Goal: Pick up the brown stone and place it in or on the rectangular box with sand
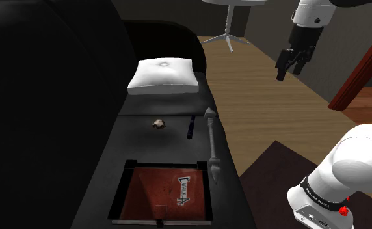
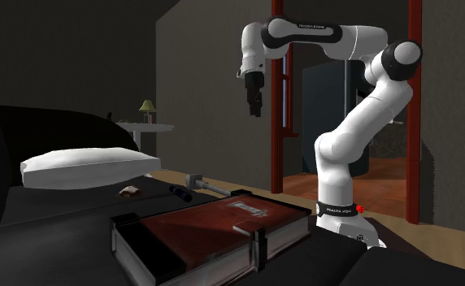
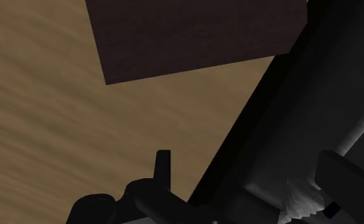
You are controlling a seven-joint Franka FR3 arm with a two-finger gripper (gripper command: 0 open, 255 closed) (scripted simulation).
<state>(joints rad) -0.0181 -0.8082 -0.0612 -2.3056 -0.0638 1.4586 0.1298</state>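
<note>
1. The all-black two-finger gripper (image 1: pixel 292 70) hangs high and points down. It is above the brown wooden floor (image 1: pixel 263 110), off the right edge of the black sofa seat (image 1: pixel 139 142) in the shoulder view. Its fingers stand apart with nothing between them.
2. The small pale-brown lumpy stone (image 1: pixel 158 123) lies on the sofa seat around mid-width. It is on the near side of the white square pillow (image 1: pixel 163 76) and clear of it.
3. Key relation: from the gripper, the stone lies well to the shoulder view's left and far below. My reading is that the next move is a long carry leftward over the seat, then a straight descent.
4. Two things lie between the gripper and the stone: a slim dark-blue-handled screwdriver (image 1: pixel 190 126) and a long grey metal tool (image 1: pixel 211 140). Both run near-to-far, to the right of the stone. The screwdriver is near the stone but apart from it.
5. The stone is irregular and only slightly longer one way. That longer axis seems to run left-right in the shoulder view. It has no clear pointed end, so I judge that the finger line should cross the short way, near-to-far.
6. The target is a rectangular pale-sided box (image 1: pixel 123 194) with black corners and a flat reddish-brown cover. It sits on the same seat, nearer than the stone and apart from it, with its top closed.
7. The stone is not yet grasped.
</note>
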